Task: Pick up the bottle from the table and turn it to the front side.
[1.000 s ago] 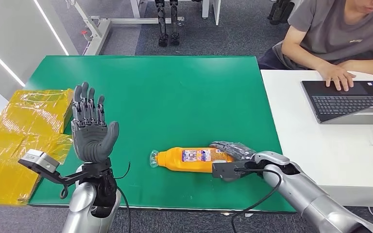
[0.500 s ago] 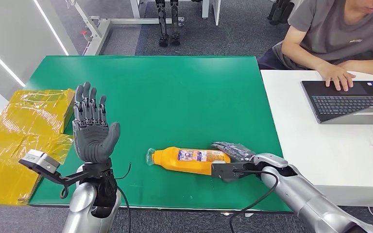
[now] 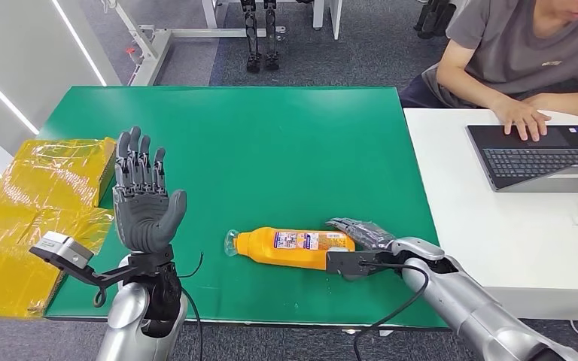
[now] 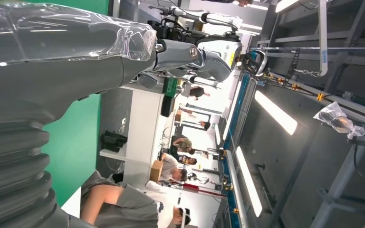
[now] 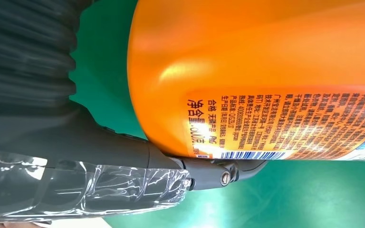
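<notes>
The orange bottle (image 5: 266,52) has a label w/ small Chinese print, a barcode and larger characters "净含量"; the amount beside them is not clear enough to read.

1. A green table (image 3: 271,143) spans the frame's centre.
2. Yellow wrapped packages (image 3: 22,218) lie at left.
3. A person (image 3: 527,53) types on a laptop (image 3: 542,158) upper right.

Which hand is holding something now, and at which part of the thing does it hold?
The right hand grips the orange bottle at its base end, opposite the cap, while the bottle lies on the green table. The left hand is raised, open and holds nothing.
</notes>
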Tool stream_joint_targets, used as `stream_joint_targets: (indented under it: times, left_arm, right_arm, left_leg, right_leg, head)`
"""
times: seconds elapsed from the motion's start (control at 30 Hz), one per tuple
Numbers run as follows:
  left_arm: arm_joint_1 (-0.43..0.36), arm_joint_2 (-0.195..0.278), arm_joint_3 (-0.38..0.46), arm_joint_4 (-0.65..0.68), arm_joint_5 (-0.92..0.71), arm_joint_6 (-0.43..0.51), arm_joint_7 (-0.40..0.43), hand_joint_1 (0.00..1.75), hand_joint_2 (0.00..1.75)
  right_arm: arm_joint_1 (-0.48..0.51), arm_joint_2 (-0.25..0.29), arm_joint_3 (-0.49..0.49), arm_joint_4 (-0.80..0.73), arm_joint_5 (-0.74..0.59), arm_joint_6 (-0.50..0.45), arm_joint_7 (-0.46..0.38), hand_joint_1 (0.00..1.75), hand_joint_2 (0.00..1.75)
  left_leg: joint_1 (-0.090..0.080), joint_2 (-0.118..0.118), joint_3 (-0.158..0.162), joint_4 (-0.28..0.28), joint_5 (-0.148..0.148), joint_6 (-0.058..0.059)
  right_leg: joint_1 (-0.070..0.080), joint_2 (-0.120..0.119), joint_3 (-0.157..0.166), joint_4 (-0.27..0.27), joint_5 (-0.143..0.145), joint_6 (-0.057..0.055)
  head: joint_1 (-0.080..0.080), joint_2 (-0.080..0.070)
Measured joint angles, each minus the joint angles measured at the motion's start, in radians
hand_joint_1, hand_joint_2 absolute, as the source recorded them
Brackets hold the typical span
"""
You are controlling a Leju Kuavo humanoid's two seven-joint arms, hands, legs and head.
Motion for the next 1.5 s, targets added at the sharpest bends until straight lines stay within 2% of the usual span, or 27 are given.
stream_joint_targets:
  times: [0.03, 0.07, 0.2, 0.27, 0.3, 0.37, 0.4, 0.43, 0.67, 1.07, 1.5]
  left_arm:
    - [0.0, 0.0, 0.0, 0.0, 0.0, 0.0, 0.0, 0.0, 1.75]
    - [0.0, 0.0, 0.0, 0.0, 0.0, -0.001, 0.0, 0.0, 1.75]
    - [-0.001, 0.0, 0.0, 0.0, -0.005, -0.008, 0.0, 0.0, 1.75]
    - [-0.002, 0.0, 0.001, 0.0, -0.008, -0.013, 0.0, 0.0, 1.75]
    - [-0.002, 0.0, 0.001, 0.0, -0.009, -0.016, 0.0, 0.0, 1.75]
    - [-0.002, 0.0, 0.001, 0.0, -0.011, -0.02, 0.0, 0.0, 1.75]
    - [-0.003, 0.0, 0.001, 0.0, -0.013, -0.022, 0.0, 0.0, 1.75]
    - [-0.003, 0.0, 0.002, 0.0, -0.014, -0.024, 0.0, 0.0, 1.75]
    - [-0.015, 0.0, 0.004, 0.004, -0.016, -0.01, 0.0, 0.0, 1.75]
    - [-0.016, 0.0, 0.004, 0.006, -0.012, 0.023, 0.0, 0.0, 1.75]
    - [-0.015, 0.0, 0.004, 0.006, -0.009, 0.019, 0.0, 0.0, 1.75]
  right_arm:
    - [0.0, 0.0, 0.0, 0.0, 0.0, -0.001, -0.001, 1.63, 1.75]
    - [0.0, 0.001, 0.0, 0.001, 0.002, -0.004, -0.003, 1.68, 1.75]
    - [0.0, 0.005, -0.002, 0.005, 0.012, -0.029, -0.015, 1.64, 1.75]
    - [0.0, 0.008, -0.005, 0.006, 0.018, -0.041, -0.017, 1.56, 1.75]
    - [0.0, 0.009, -0.007, 0.007, 0.022, -0.046, -0.017, 1.35, 1.75]
    - [0.0, 0.012, -0.009, 0.008, 0.031, -0.053, -0.017, 0.55, 1.75]
    - [0.0, 0.014, -0.01, 0.008, 0.035, -0.055, -0.017, 0.2, 1.75]
    - [0.0, 0.016, -0.012, 0.009, 0.041, -0.057, -0.017, 0.0, 1.75]
    - [-0.036, 0.032, -0.014, -0.018, 0.077, -0.048, -0.016, 0.0, 1.75]
    - [-0.143, 0.064, 0.002, -0.112, 0.086, 0.073, -0.008, 0.0, 1.75]
    - [-0.188, 0.064, 0.018, -0.138, 0.083, 0.094, 0.003, 0.0, 1.75]
  left_leg:
    - [0.0, 0.0, 0.0, 0.0, 0.0, 0.0]
    - [0.0, 0.0, 0.0, 0.0, 0.0, 0.0]
    - [0.0, 0.0, 0.0, 0.0, 0.0, 0.0]
    - [0.0, 0.0, 0.0, 0.0, 0.0, 0.0]
    - [0.0, 0.0, 0.0, 0.0, 0.0, 0.0]
    - [0.0, 0.0, 0.0, 0.0, 0.0, 0.0]
    - [0.0, 0.0, 0.0, 0.0, 0.0, 0.0]
    - [0.0, 0.0, 0.0, 0.0, 0.0, 0.0]
    - [0.0, 0.0, 0.0, 0.0, 0.0, 0.0]
    - [0.0, 0.0, 0.0, 0.0, 0.0, 0.0]
    - [0.0, 0.0, 0.0, 0.0, 0.0, 0.0]
  right_leg:
    - [0.0, 0.0, 0.0, 0.0, 0.0, 0.0]
    - [0.0, 0.0, 0.0, 0.0, 0.0, 0.0]
    - [0.0, 0.0, 0.0, 0.0, 0.0, 0.0]
    - [0.0, 0.0, 0.0, 0.0, 0.0, 0.0]
    - [0.0, 0.0, 0.0, 0.0, 0.0, 0.0]
    - [0.0, 0.0, 0.0, 0.0, 0.0, 0.0]
    - [0.0, 0.0, 0.0, 0.0, 0.0, 0.0]
    - [0.0, 0.0, 0.0, 0.0, 0.0, 0.0]
    - [0.0, 0.0, 0.0, 0.0, 0.0, 0.0]
    - [0.0, 0.0, 0.0, 0.0, 0.0, 0.0]
    - [0.0, 0.0, 0.0, 0.0, 0.0, 0.0]
  head:
    - [0.0, 0.0]
    - [0.0, 0.0]
    - [0.0, 0.0]
    - [0.0, 0.0]
    - [0.0, 0.0]
    - [0.0, 0.0]
    - [0.0, 0.0]
    - [0.0, 0.0]
    - [0.0, 0.0]
    - [0.0, 0.0]
    - [0.0, 0.0]
